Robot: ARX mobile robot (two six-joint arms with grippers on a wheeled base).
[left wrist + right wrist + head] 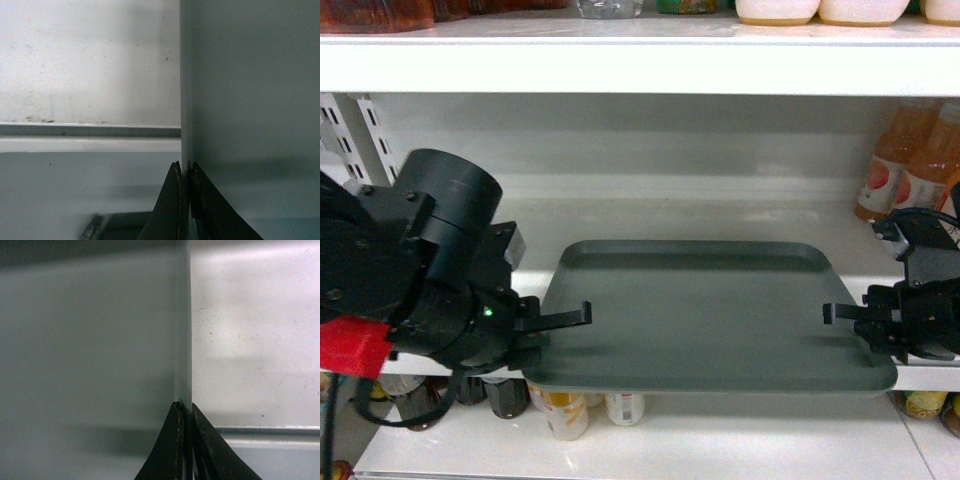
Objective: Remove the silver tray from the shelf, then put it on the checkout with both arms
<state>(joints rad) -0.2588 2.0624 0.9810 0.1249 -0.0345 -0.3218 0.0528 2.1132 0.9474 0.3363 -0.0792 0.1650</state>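
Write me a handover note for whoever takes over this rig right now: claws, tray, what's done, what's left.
Left claw: shut on the tray's left rim.
Right claw: shut on its right rim.
Tray: roughly level, front edge jutting past the shelf lip; whether it has lifted clear of the board is hard to tell.
Done: both grips set.
Left: draw the tray out with both arms, carry it to the checkout, which is not in view, and set it down.

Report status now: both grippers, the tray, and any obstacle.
Left gripper and right gripper shut on silver tray rims. Tray front overhangs shelf. Nothing blocking seen.
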